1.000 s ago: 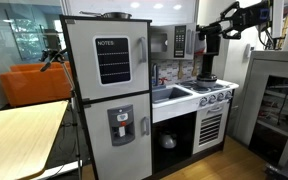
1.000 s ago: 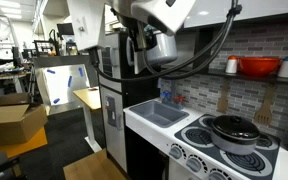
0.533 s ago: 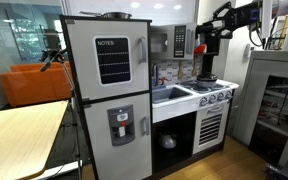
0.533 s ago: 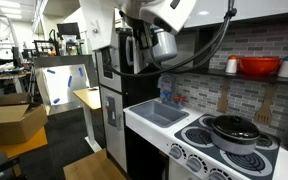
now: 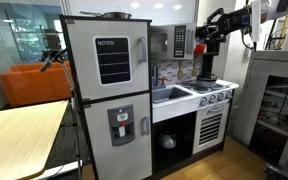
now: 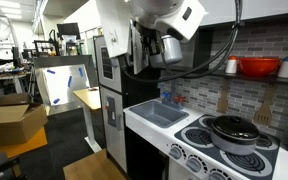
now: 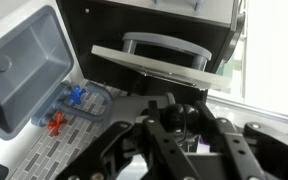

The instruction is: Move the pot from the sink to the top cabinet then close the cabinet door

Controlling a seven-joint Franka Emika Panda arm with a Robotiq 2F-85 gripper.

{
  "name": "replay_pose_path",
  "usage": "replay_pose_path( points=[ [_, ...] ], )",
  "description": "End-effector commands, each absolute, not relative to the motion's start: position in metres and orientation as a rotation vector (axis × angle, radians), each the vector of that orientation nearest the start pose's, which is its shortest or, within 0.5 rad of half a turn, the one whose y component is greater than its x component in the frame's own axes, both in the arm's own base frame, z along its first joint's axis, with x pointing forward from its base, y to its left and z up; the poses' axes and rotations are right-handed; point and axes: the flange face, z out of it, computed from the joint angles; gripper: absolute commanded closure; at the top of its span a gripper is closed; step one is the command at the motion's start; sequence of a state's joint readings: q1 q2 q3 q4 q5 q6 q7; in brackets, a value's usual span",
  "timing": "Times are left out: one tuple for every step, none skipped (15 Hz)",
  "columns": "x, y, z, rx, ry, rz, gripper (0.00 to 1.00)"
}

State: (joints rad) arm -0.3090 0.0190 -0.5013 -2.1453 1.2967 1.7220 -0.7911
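Jaws on the gripper are sitting partly open, and there's most likely something pinched between them. It's hovering above the level of the sink, just short of the top cabinet, whose door is hanging partly open. We're looking into a black interior and can't tell whether the pot is inside. A dark lidded pot is sitting on the stove beside the sink.
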Motion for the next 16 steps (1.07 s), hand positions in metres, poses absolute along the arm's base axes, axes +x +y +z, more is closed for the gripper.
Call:
replay_pose_path(
  points=[
    [0.441,-0.325,0.428,-1.857,0.511,-0.714,0.86],
    [0.446,-0.325,0.429,-1.857,0.507,-0.716,0.86],
    [0.45,-0.324,0.429,-1.856,0.502,-0.719,0.86],
    [0.454,-0.324,0.43,-1.855,0.498,-0.721,0.86],
    [0.459,-0.323,0.43,-1.855,0.494,-0.721,0.86],
    [0.463,-0.322,0.43,-1.851,0.488,-0.724,0.86],
    [0.468,-0.321,0.43,-1.849,0.482,-0.724,0.86],
    [0.474,-0.32,0.429,-1.846,0.477,-0.724,0.86],
    [0.479,-0.319,0.428,-1.842,0.469,-0.725,0.86],
    [0.484,-0.317,0.426,-1.842,0.464,-0.721,0.86],
    [0.489,-0.316,0.424,-1.839,0.458,-0.723,0.86],
    [0.493,-0.314,0.422,-1.837,0.453,-0.721,0.86],
    [0.497,-0.313,0.419,-1.837,0.448,-0.723,0.86],
    [0.5,-0.312,0.417,-1.833,0.446,-0.725,0.86],
    [0.502,-0.312,0.415,-1.833,0.445,-0.726,0.86],
    [0.503,-0.313,0.413,-1.834,0.447,-0.725,0.86]
  ],
)
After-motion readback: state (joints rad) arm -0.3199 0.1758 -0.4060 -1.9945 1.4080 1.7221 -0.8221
